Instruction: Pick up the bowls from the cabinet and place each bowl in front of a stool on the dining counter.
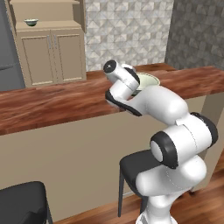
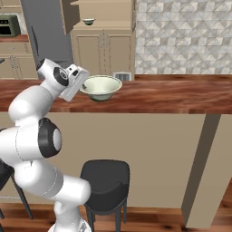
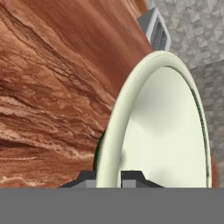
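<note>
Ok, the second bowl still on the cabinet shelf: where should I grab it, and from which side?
Take the bowl on the shelf by its thin flared rim, one finger inside and one outside, coming in from the open front of the cabinet. It sits upright in the niche with a board above, so a straight top-down approach looks blocked.

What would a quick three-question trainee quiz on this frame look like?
1. True or false: the tool is shut on the rim of the near bowl.
2. Where is the other bowl? A) cabinet shelf B) on a stool C) on the floor
3. Fill in: the near bowl sits over the wooden ____, above a black stool.

Key: 1 true; 2 A; 3 counter.
</note>
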Motion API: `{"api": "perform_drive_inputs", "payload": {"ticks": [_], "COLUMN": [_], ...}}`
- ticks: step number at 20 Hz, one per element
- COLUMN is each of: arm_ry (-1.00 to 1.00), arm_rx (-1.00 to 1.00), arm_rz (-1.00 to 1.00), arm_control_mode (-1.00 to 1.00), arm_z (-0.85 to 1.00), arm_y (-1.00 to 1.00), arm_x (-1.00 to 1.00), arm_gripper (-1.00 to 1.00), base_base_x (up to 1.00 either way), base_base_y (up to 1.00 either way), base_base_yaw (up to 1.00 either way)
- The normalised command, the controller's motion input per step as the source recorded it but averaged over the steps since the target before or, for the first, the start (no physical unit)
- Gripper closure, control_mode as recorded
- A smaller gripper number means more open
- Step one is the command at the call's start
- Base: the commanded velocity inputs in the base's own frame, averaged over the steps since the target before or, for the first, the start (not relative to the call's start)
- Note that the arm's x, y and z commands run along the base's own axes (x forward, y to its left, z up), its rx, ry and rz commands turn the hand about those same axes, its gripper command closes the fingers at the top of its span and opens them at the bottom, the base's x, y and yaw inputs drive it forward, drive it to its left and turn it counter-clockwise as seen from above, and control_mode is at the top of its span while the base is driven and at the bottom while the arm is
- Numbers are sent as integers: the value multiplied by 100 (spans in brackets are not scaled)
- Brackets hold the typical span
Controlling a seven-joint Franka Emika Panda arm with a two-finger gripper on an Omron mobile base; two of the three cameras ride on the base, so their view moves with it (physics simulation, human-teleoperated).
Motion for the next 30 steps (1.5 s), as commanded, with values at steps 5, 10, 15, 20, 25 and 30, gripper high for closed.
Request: {"api": "perform_drive_inputs", "payload": {"ticks": [5,10,15,20,25,30], "arm_ry": [-7,-4,-1,1,11,12], "arm_rx": [5,4,0,0,4,8], "arm_rz": [0,0,0,0,0,0], "arm_control_mode": [-100,-100,-100,-100,-100,-100], "arm_z": [0,0,0,2,74,89], "arm_y": [0,0,0,0,-4,0], "arm_x": [0,0,0,1,-2,-43], "arm_gripper": [-100,-100,-100,-100,-100,-100], "base_base_x": [0,0,0,0,0,0], "base_base_y": [0,0,0,0,0,0], "base_base_yaw": [0,0,0,0,0,0]}}
